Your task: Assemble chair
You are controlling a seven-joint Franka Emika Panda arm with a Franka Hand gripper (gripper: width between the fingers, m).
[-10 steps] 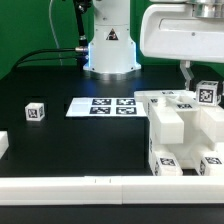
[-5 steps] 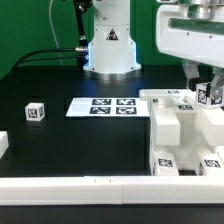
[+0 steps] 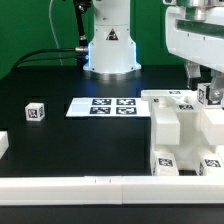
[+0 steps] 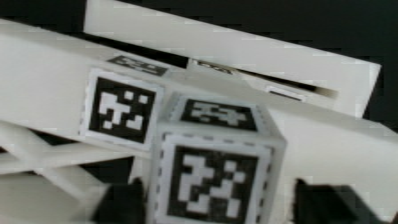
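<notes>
**Ana:** Black desk, green backdrop, and a white robot base at the far edge. What lay on the desk?

**Ben:** The marker board lay flat near the middle, showing 4 tags. Toward the exterior view's left, well apart from it, sat a small glossy white plastic cube with 1 black-and-white tag facing the camera. A long white border rail ran along the near edge.

**Ana:** And the chair?

**Ben:** It was a cluster of glossy white blocky plastic chair parts, slabs and bars bearing square tags. They were grouped at the exterior view's right, just beside the marker board.

**Ana:** Where was the hand?

**Ben:** The hand hung over the far part of that cluster, pointing down. A small white tagged block stood between its 2 fingers, on top of the cluster.

**Ana:** Was it gripping the block?

**Ben:** I could not tell. The wrist view showed the tagged block upright and filling the middle, with tags on 2 of its faces. A dark strip showed on either side of it. Whether the fingers pressed on it or stood clear of it was not visible. Behind the block, another tag sat on a white slab.
</notes>
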